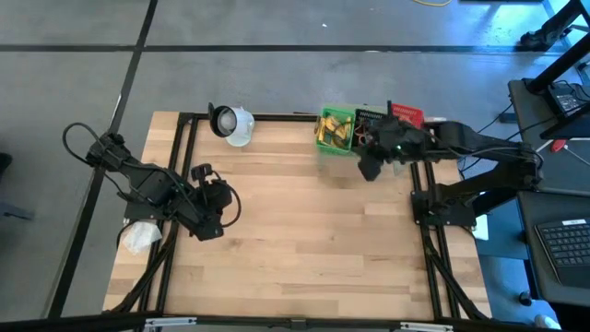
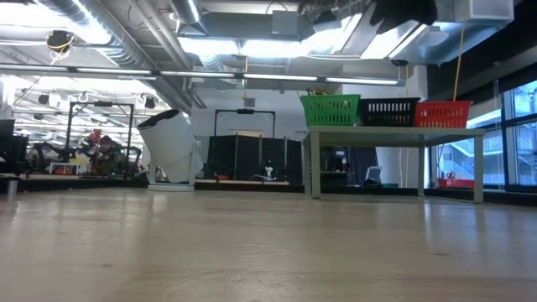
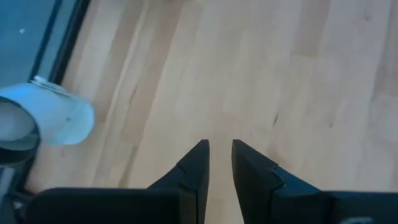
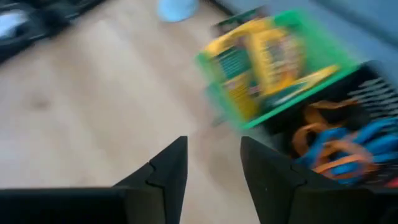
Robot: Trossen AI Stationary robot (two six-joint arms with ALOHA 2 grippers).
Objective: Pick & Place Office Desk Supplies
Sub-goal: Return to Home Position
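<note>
While my right hand (image 4: 213, 142) hangs spread and empty just short of the green bin (image 2: 330, 111) on the shelf (image 2: 394, 132), I reckon its crayon boxes (image 4: 261, 56) are light, stiff, slick card, best pinched across the narrow sides, and my left hand (image 3: 219, 144) waits, narrowly parted.

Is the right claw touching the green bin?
Apart. The right wrist view shows the right claw open, bare table between it and the green bin.

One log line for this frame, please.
green bin, black bin, red bin: in a row on shelf | right gripper: open, empty, near green bin | left gripper: slightly open, empty, over left of table
</note>
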